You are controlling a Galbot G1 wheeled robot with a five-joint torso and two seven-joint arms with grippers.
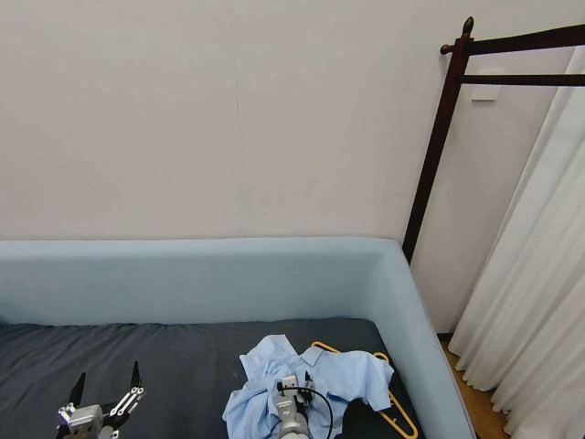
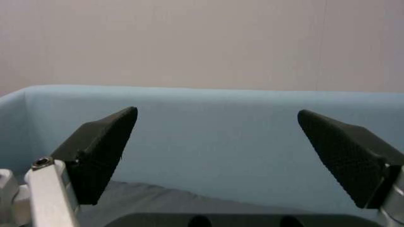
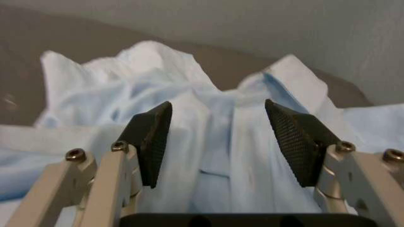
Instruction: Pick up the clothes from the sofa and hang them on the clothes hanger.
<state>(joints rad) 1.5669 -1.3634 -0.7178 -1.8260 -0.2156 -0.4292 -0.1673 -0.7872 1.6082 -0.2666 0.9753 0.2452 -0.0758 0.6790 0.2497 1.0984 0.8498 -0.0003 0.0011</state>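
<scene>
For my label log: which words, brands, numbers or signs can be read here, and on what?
None can be read.
The blue shirt, orange hanger, sofa and dark wooden rack show no writing.
A small pale patch below the rack's bar is too small to read.

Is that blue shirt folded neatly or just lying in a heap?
In a heap: the shirt lies rumpled on the sofa seat, orange hanger poking out beneath, right hand open above it.

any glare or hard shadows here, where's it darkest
Head view: soft even light, no glare, sofa seat darkest. Right wrist view: shirt bright, faint fold shadows by the open right gripper. Left wrist view: open left gripper dark against the sofa.
</scene>
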